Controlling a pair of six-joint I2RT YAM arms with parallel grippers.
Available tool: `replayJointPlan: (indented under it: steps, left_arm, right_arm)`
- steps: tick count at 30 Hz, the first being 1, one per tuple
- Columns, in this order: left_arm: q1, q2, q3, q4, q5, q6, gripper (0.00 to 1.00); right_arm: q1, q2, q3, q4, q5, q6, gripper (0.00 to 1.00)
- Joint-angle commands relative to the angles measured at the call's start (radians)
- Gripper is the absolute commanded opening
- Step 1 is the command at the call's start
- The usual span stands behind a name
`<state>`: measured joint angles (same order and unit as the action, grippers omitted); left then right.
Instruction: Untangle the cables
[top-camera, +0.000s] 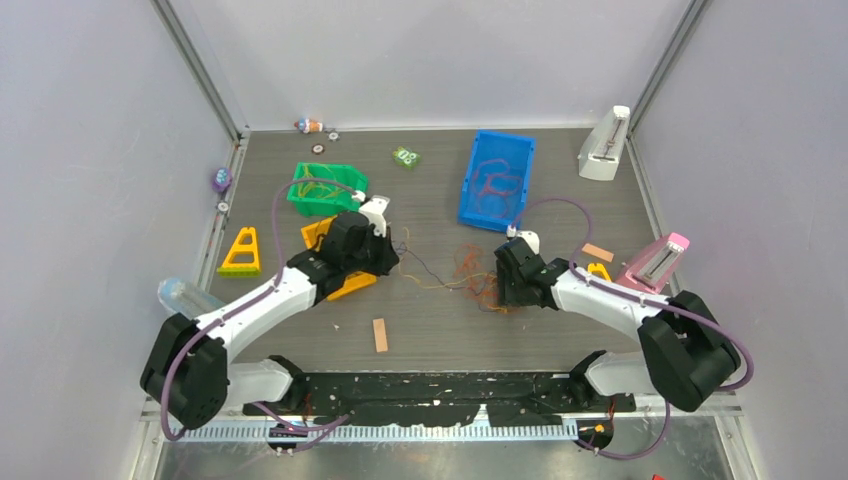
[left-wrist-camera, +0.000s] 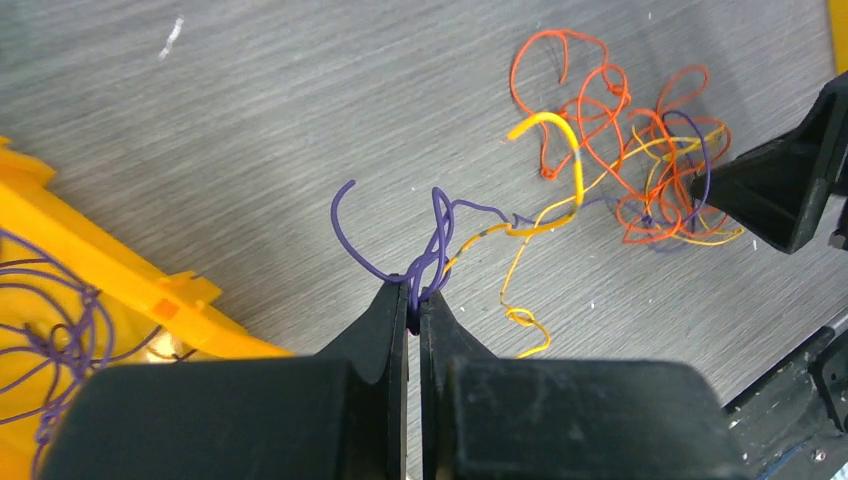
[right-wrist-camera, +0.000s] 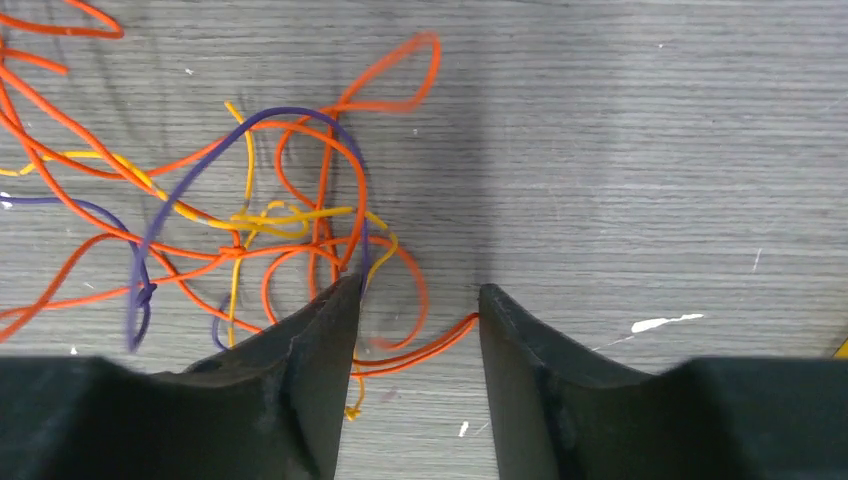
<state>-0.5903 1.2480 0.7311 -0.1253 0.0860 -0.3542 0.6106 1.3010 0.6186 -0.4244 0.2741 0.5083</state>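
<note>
A tangle of thin orange, yellow and purple cables lies on the grey table between my arms. My left gripper is shut on a looped purple cable, which runs right into the orange knot. In the top view the left gripper sits left of the tangle. My right gripper is open, its jaws low over the tangle's edge; orange strands cross the gap between them. In the top view the right gripper sits at the tangle's right side.
A blue bin holding red cables stands at the back. A green bin with cables is at back left, an orange tray with purple cables under my left arm. A small wooden block lies in front. White and pink stands are right.
</note>
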Motion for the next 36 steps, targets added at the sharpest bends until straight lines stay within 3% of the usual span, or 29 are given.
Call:
replayJointPlan:
  steps: [1, 3, 5, 14, 19, 23, 27, 31, 36]
  left_arm:
    - [0.056, -0.086, 0.03, 0.007, -0.006, -0.007, 0.0]
    - [0.093, -0.118, 0.016, 0.007, -0.006, -0.029, 0.0]
    - [0.128, -0.154, 0.003, -0.003, -0.018, -0.047, 0.0]
    - [0.249, -0.368, -0.063, -0.037, -0.161, -0.144, 0.0]
    - [0.284, -0.433, -0.069, -0.075, -0.208, -0.167, 0.0]
    - [0.29, -0.423, -0.039, -0.077, -0.128, -0.154, 0.0]
    - [0.29, -0.413, -0.006, -0.104, -0.143, -0.14, 0.0]
    - [0.315, -0.434, 0.018, -0.134, -0.179, -0.142, 0.0]
    - [0.445, -0.485, 0.069, -0.228, -0.222, -0.176, 0.0]
  right_arm:
    - [-0.056, -0.024, 0.004, 0.007, -0.009, 0.058, 0.33]
    - [-0.114, -0.063, -0.025, 0.005, -0.019, 0.079, 0.1]
    - [-0.164, -0.112, -0.046, -0.01, -0.004, 0.094, 0.06]
    - [-0.289, -0.47, -0.067, -0.198, 0.339, 0.254, 0.05]
    - [-0.339, -0.611, -0.093, -0.232, 0.393, 0.319, 0.05]
    - [-0.341, -0.653, -0.111, -0.112, 0.249, 0.156, 0.05]
    - [-0.341, -0.658, -0.082, -0.106, 0.152, 0.067, 0.05]
    - [-0.341, -0.683, -0.055, -0.16, 0.252, 0.087, 0.05]
    - [-0.342, -0.71, -0.026, -0.324, 0.492, 0.32, 0.05]
